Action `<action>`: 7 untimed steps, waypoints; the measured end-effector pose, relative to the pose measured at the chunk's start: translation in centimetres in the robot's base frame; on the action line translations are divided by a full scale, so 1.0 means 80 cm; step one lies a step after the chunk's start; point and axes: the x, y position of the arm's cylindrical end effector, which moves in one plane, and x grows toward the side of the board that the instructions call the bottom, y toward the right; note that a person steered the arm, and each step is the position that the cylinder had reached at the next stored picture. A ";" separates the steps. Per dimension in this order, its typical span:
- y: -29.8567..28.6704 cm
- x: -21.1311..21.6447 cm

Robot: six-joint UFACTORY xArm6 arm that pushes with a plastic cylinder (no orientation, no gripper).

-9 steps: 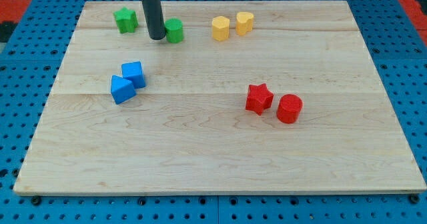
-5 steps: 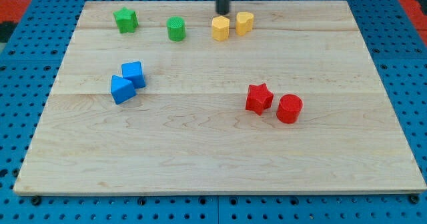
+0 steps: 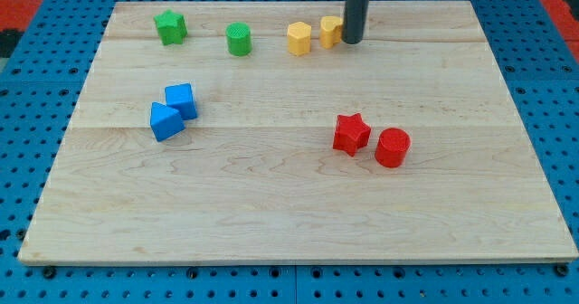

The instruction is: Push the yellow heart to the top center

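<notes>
1. My tip (image 3: 351, 42) stood at 3 o'clock of the yellow heart (image 3: 329, 30), touching its side and hiding part of it; the rod has no jaws to report.
2. The yellow heart sat near the board's (image 3: 271, 213) 12 o'clock edge, slightly right of centre.
3. A second yellow block (image 3: 298, 39) lay just beside the heart at 9 o'clock.
4. Further toward 9 o'clock sat a green cylinder (image 3: 238, 40) and a green star (image 3: 169, 26).

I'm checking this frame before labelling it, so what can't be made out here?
- Camera view: my tip and rod cover the right part of the yellow heart, so contact cannot be confirmed.
- The rod's upper end is cut off by the view's top.
- The wooden board has its bottom corners blurred.
</notes>
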 end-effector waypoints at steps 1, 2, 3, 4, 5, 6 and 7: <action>-0.001 0.000; -0.001 -0.005; -0.001 -0.016; -0.001 -0.026; -0.001 -0.035; -0.001 -0.052; -0.002 -0.068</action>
